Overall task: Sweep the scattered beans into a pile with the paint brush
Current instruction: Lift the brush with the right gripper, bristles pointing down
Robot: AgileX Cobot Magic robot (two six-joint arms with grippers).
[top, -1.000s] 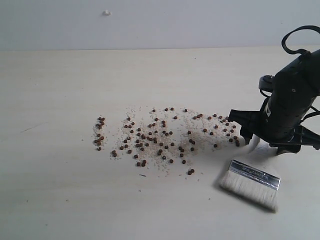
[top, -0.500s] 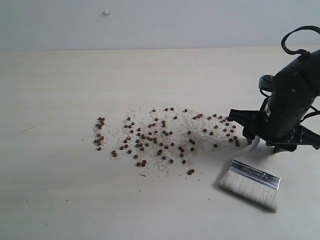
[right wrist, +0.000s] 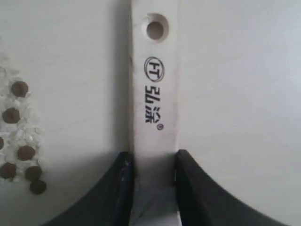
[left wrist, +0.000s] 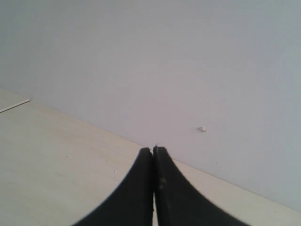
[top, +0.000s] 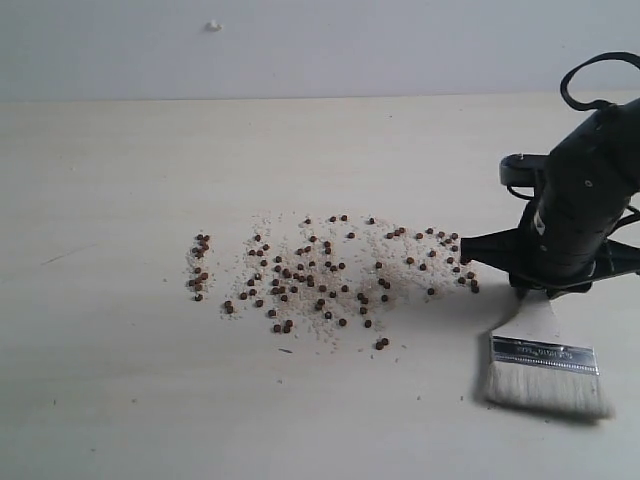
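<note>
Small round reddish-brown beans [top: 310, 283] lie scattered in a loose band across the middle of the exterior view, on the pale wooden desk [top: 120, 400], mixed with fine whitish grains [top: 262, 220]. A small cluster sits apart at the band's left end, and the right end reaches close to the black right pincer [top: 540, 288].

The wide flat paint brush [top: 543, 353], with a pale wooden handle, silver metal band and off-white bristles, is in the lower right of the exterior view. Its handle points up into the right pincer and its bristles point toward the bottom edge, just right of the beans.

The right wrist view shows the right pincer [right wrist: 154, 157] closed on the paint brush [right wrist: 155, 94], one black finger [right wrist: 120, 183] pressed against each edge of the handle. Black printed characters and a round hole mark the handle's free end. A few beans [right wrist: 19, 88] lie beside it on the desk.

The left pincer [left wrist: 154, 153] is closed with its black fingers touching, holding nothing, and faces the plain grey wall [left wrist: 141, 56] above the desk.
</note>
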